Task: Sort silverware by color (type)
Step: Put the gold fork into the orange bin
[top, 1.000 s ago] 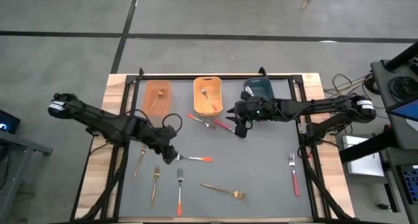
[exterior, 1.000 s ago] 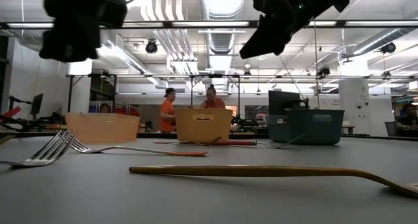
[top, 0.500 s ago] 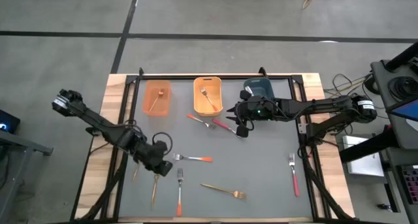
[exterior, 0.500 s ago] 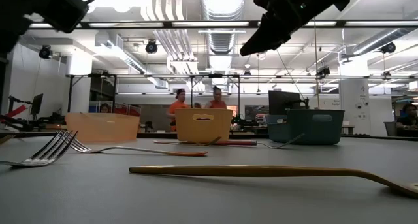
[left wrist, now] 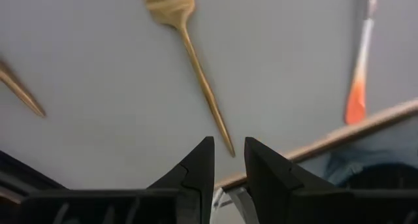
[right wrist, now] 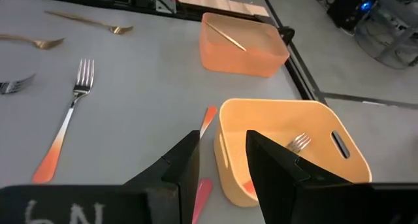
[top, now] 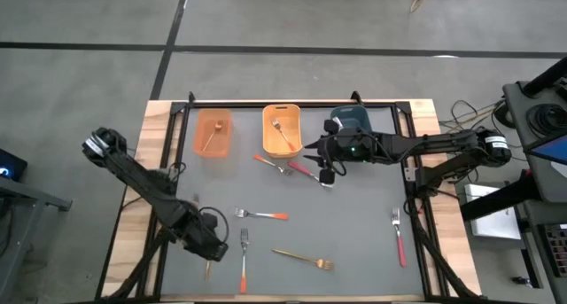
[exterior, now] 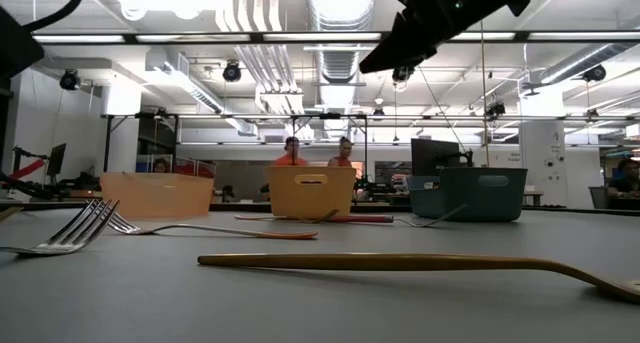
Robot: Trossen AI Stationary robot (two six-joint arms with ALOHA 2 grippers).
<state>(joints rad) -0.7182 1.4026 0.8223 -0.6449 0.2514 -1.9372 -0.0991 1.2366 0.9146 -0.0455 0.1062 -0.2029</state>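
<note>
High view: left gripper [top: 213,248] over gold fork [top: 208,268]

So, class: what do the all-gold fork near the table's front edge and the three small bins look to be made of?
The all-gold fork: probably gold-finished metal, with a uniform brassy sheen. The peach bin, yellow-orange bin and dark teal bin: likely moulded plastic, matte, with rounded rims.
</note>
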